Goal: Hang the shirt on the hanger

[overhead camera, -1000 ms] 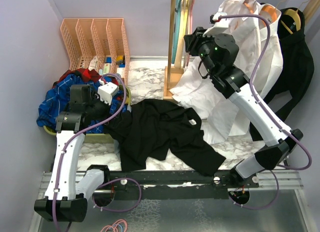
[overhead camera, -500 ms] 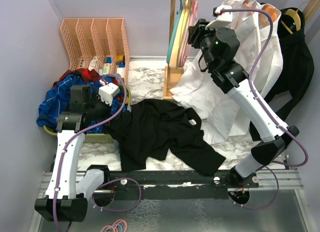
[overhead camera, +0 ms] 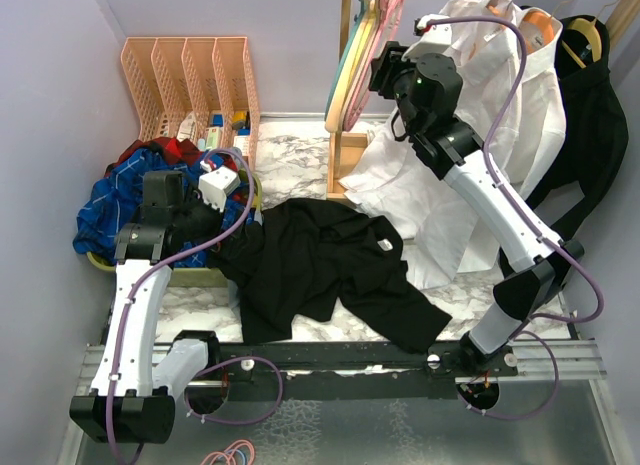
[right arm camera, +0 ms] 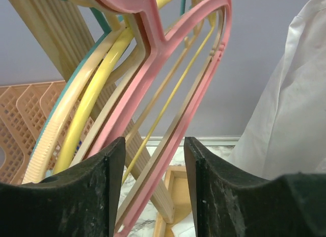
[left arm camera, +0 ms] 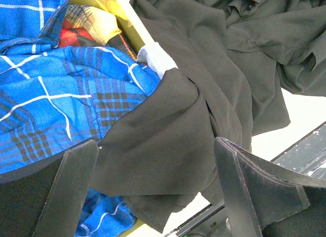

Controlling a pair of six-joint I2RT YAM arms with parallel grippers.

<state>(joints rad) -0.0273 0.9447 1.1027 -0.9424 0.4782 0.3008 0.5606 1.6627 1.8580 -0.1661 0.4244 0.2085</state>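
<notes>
The black shirt (overhead camera: pixel 320 260) lies crumpled on the table, its white label (overhead camera: pixel 385 245) facing up. My left gripper (overhead camera: pixel 222 230) hovers open over the shirt's left edge. In the left wrist view the black fabric (left arm camera: pixel 168 140) lies between and below the spread fingers (left arm camera: pixel 71 186) and is not pinched. The pink hanger (overhead camera: pixel 388 3) hangs on the wooden rack among cream and teal hangers. My right gripper (overhead camera: pixel 383 67) is raised to it and open. In the right wrist view the pink hanger's (right arm camera: pixel 168 48) lower bar passes between the fingers (right arm camera: pixel 109 186), which stand apart.
A blue plaid garment (overhead camera: pixel 110 205) fills a yellow basket at the left. An orange file rack (overhead camera: pixel 190 75) stands at the back left. A white dress shirt (overhead camera: pixel 480 135) and a dark garment (overhead camera: pixel 590 115) hang at the right, beside the wooden rack post (overhead camera: pixel 345 95).
My right gripper has moved slightly beside the hangers. The hangers have swung out to the left. The left arm and the black shirt have not moved.
</notes>
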